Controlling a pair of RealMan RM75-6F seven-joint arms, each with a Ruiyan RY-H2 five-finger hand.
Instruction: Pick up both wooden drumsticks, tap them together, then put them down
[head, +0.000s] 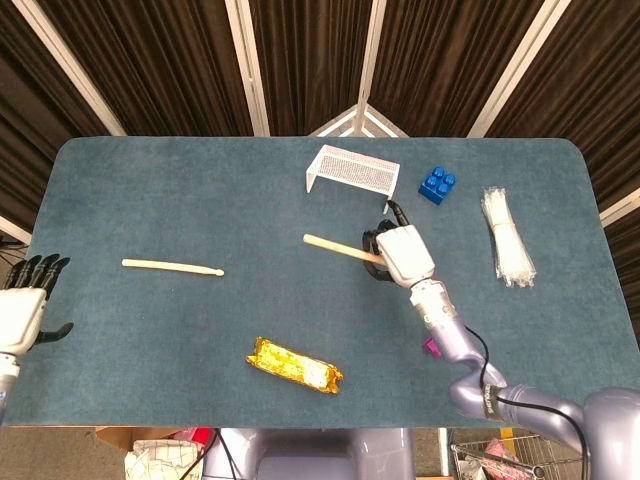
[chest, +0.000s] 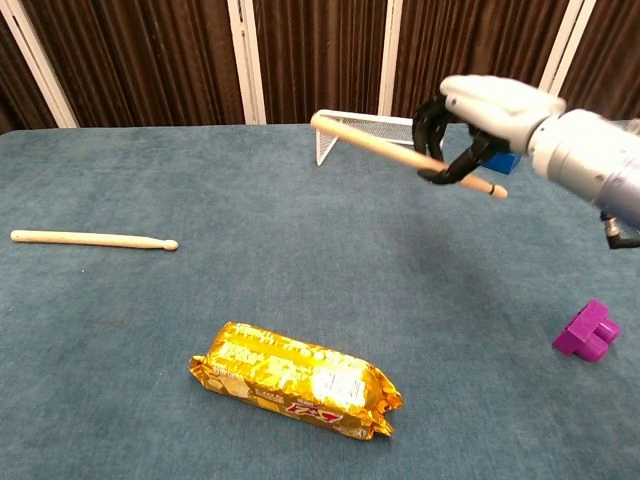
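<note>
Your right hand (chest: 490, 115) is gripping one drumstick (chest: 370, 141) with its dark fingers (chest: 437, 130) curled around the shaft near the tip end, and it is holding the stick in the air above the surface (head: 200, 200). That drumstick is tilting, its butt end pointing up and to the left in the chest view, crossing in front of the white mesh rack (head: 352, 172); in the head view the stick (head: 338, 248) is showing left of the hand (head: 403, 254). Your left hand (head: 22, 312) is hanging off the left edge of the surface with its fingers spread and nothing in it; only the head view is showing it. Your second drumstick (head: 172, 266) is lying flat on the surface at the left, well apart from both hands, its tip pointing right. A gold snack pack (chest: 295, 378) is lying on the near part of the surface. A blue block (head: 437, 185) is sitting beside the rack, a clear bag of white ties (head: 506, 238) is lying at the far right, and a purple block (chest: 587, 331) is resting below your right arm.
</note>
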